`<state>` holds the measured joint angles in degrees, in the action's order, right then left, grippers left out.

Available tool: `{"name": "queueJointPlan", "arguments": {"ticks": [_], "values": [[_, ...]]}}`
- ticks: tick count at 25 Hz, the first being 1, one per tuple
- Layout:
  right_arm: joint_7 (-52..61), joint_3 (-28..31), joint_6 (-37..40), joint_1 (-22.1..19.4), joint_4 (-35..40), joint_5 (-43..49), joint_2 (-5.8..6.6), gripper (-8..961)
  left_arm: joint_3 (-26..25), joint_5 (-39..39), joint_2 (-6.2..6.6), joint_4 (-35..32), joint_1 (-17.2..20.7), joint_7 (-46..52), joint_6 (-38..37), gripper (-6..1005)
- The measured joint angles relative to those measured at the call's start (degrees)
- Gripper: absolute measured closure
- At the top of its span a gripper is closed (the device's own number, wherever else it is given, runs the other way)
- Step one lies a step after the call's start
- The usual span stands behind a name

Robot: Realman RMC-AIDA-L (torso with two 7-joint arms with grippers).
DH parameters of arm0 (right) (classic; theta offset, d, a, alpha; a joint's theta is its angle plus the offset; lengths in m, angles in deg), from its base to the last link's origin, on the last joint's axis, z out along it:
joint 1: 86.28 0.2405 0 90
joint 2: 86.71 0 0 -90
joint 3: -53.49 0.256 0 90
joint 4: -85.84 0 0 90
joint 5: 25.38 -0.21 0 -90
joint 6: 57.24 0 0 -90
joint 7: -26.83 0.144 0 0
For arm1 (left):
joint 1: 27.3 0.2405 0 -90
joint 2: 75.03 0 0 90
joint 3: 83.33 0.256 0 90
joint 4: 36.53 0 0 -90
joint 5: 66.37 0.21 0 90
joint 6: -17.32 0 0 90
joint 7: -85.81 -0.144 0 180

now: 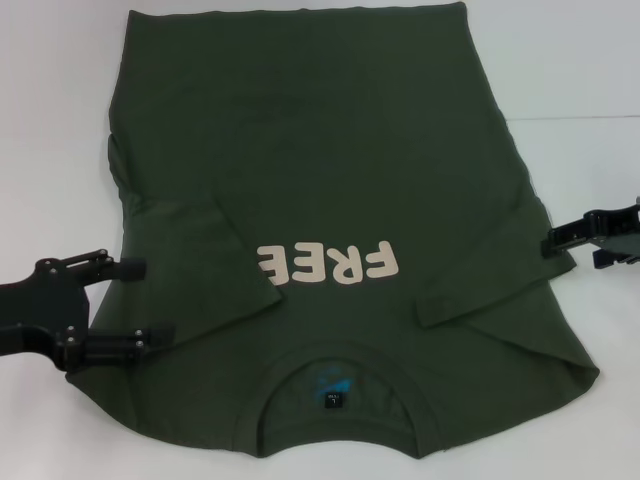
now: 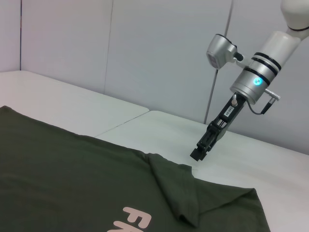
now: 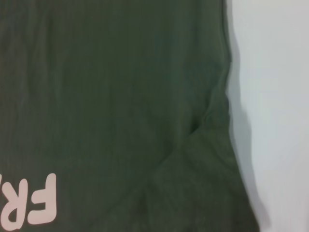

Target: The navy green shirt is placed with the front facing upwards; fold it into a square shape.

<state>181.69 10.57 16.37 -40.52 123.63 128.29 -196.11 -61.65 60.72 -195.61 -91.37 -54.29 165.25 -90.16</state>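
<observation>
So the navy green shirt lies flat across the middle of the white table, collar at the bottom of the head view, both sleeves folded inward. The left gripper sits at lower left, jaws spread wide over the shirt's edge. The right gripper is at mid right, just above the shirt's edge; can't tell its jaws.

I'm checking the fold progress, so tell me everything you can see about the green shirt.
The navy green shirt lies front up on the white table, collar nearest the robot, a small dark label inside it. It looks like soft matte cotton. Both short sleeves are folded inward over the chest, the one on the robot's left covering the end of the cream lettering. The open left gripper sits over its left edge; the right gripper is at its right edge.
</observation>
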Motion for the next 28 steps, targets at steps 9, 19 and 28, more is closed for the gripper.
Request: {"name": "queueJointPlan", "arguments": {"ticks": [9,19,28], "values": [[-0.73,-0.07,-1.03,0.09,-0.07,0.06,-0.71,72,0.04,0.00,0.09,0.00,-0.04,0.00,0.08,62],[-0.84,-0.05,-2.23,0.56,-1.26,0.06,-1.16,76,0.03,0.00,0.09,0.00,-0.09,0.00,0.57,61],[-0.88,0.06,-3.35,1.44,-1.50,-0.48,-2.13,78,0.03,0.00,0.09,0.00,-0.08,0.00,0.61,61]]}}
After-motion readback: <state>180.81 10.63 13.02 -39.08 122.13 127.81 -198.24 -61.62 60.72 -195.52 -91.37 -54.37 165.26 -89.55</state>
